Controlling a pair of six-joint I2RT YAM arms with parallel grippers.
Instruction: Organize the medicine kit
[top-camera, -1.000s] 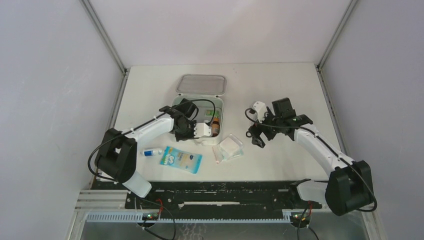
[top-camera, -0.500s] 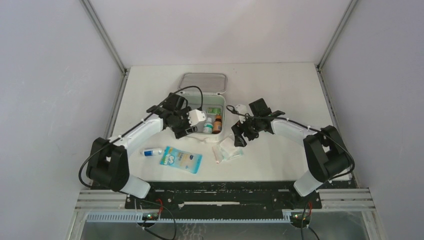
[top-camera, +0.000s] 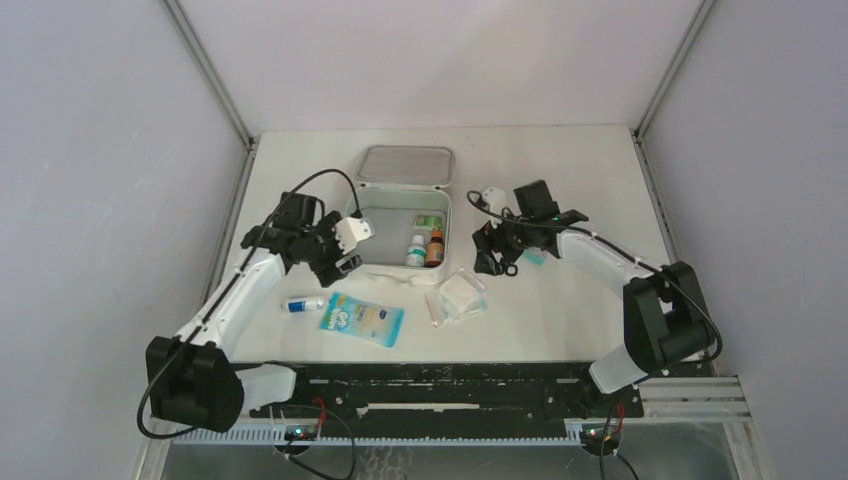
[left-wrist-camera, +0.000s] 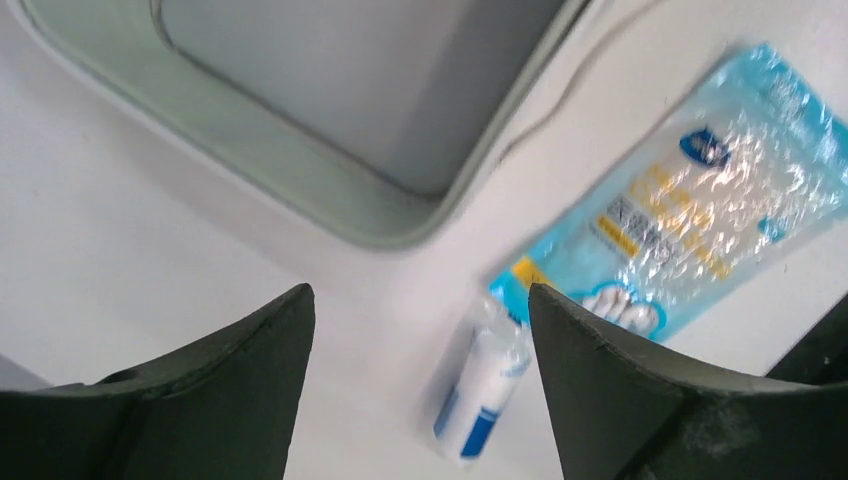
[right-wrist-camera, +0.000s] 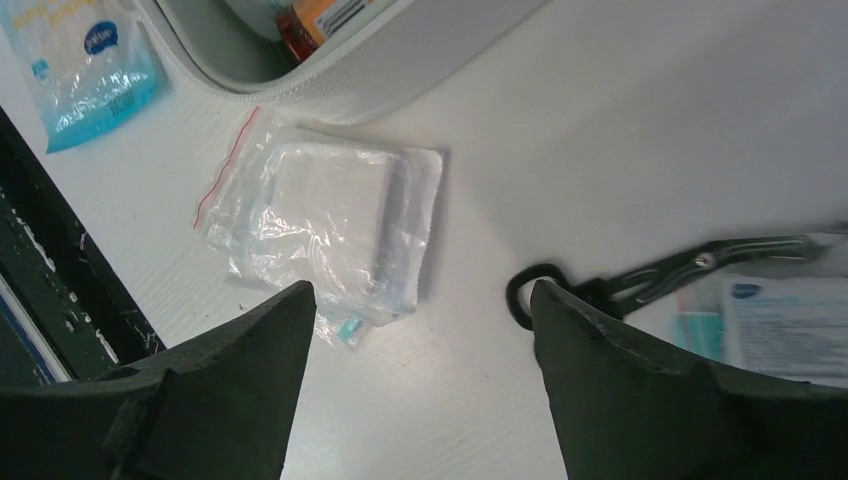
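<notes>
White desk (top-camera: 560, 170) between pale walls is carrying everything. The medicine kit (top-camera: 380, 225) is lying open near the middle of it, its grey mesh lid (top-camera: 405, 167) folded back toward the far side. A small white bottle (top-camera: 416, 250) and an amber bottle (top-camera: 434, 247) are standing side by side against the kit's near right wall, with a green box (top-camera: 428, 221) lying just behind them.

The left fingers (left-wrist-camera: 230, 390) are spreading wide and holding nothing. They are hanging above the desk just off the kit's near left corner, touching nothing, and in the wrist view a blue-and-white tube (left-wrist-camera: 485, 390) is showing in the gap between them. A blue packet (left-wrist-camera: 690, 215) is lying just beside that tube, toward the near edge of the desk.

The right fingers (right-wrist-camera: 230, 400) are also standing wide apart and empty, hovering over bare desk to the right of the kit. Below them a clear zip bag (right-wrist-camera: 330, 225) is lying close to the kit's near right corner. A black looped tool (right-wrist-camera: 650, 275) is resting on the other side, partly over a teal-and-white sachet (right-wrist-camera: 780, 325).
</notes>
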